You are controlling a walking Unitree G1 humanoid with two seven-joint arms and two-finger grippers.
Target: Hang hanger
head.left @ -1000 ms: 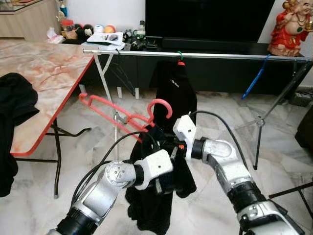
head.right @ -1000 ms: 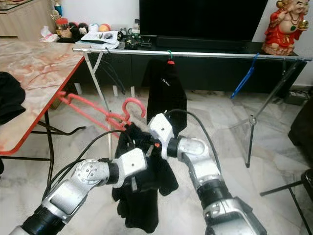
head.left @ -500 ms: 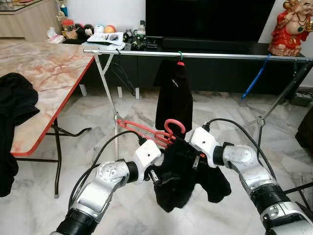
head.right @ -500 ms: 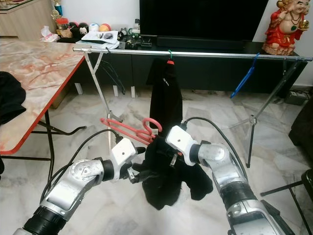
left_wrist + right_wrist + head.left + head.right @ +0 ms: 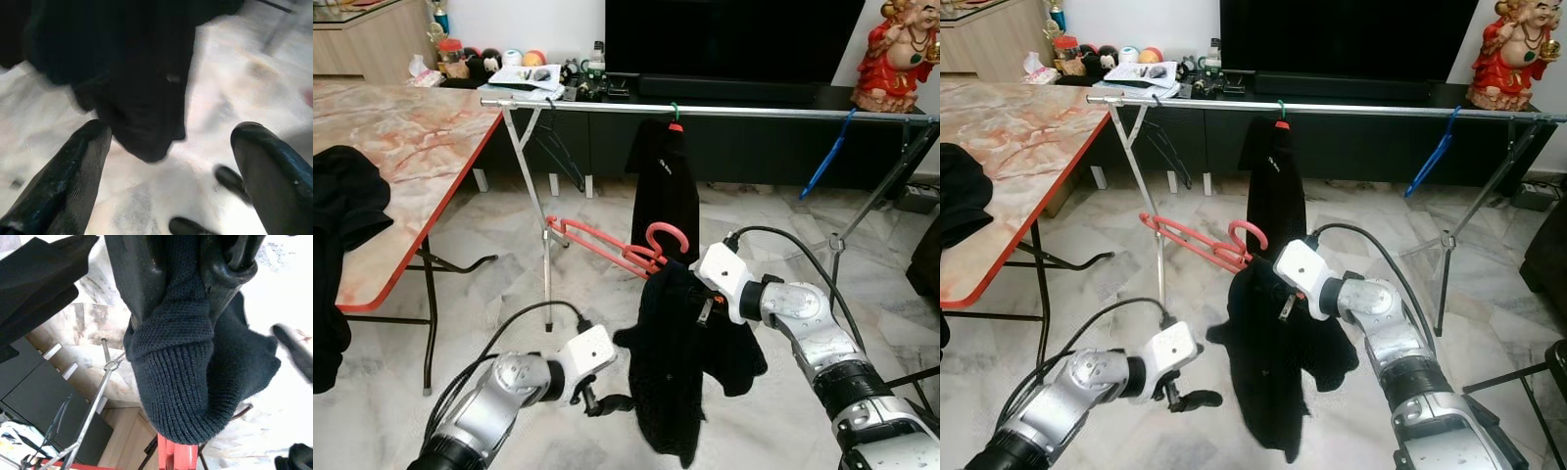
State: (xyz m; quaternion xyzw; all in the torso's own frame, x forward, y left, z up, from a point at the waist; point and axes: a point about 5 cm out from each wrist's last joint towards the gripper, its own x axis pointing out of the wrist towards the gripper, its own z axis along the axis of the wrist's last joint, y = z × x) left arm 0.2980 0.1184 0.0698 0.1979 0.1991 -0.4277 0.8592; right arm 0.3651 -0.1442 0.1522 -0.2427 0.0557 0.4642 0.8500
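Red hanger with black garment, pinched by right gripper; left gripper wide, empty. Better to lift level, hook toward rail.

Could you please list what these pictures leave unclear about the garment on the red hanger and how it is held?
- Red hanger: its far arm sits under the black garment in the eye views.
- Right claw: shut on the garment in the right wrist view; whether it also pinches the hanger is covered by knit.
- Left claw: open; the left wrist view is blurred.
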